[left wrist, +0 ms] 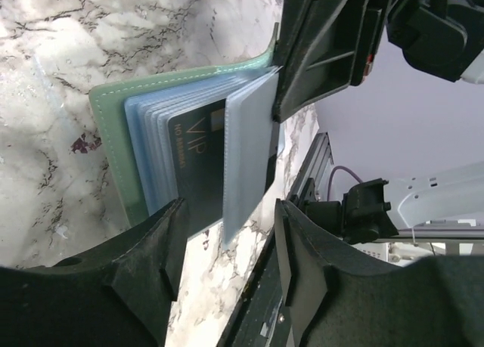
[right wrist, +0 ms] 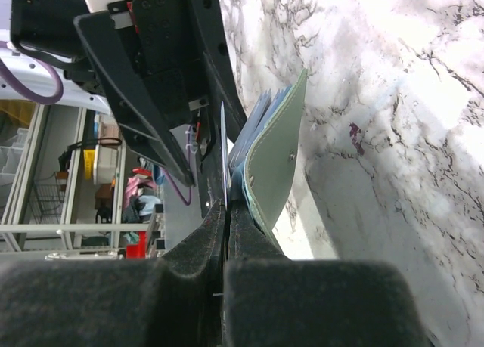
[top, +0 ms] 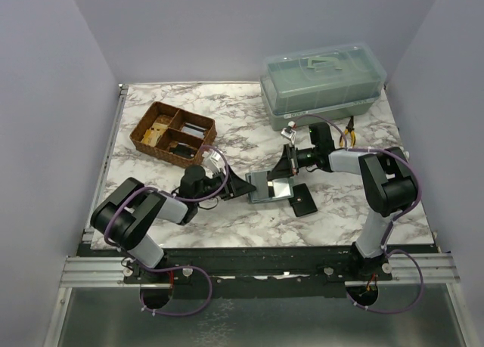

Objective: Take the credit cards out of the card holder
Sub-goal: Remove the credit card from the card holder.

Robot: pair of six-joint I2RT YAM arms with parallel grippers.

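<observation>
Left pincer point(left wrist: 227, 245) apart, astride near edge of card holder point(left wrist: 113, 143), right pincer point(right wrist: 227, 211) clamped on its far sleeve edge

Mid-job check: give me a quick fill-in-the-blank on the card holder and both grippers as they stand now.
1. The dark card showing in the card holder is printed with the letters ___.
2. The right gripper has its jaws ___ on a clear sleeve of the holder.
3. The left gripper has its jaws ___ at the holder's edge.
4. The wicker basket sits on the ___ arm's side of the table.

Missing words: VIP; shut; open; left.
</observation>
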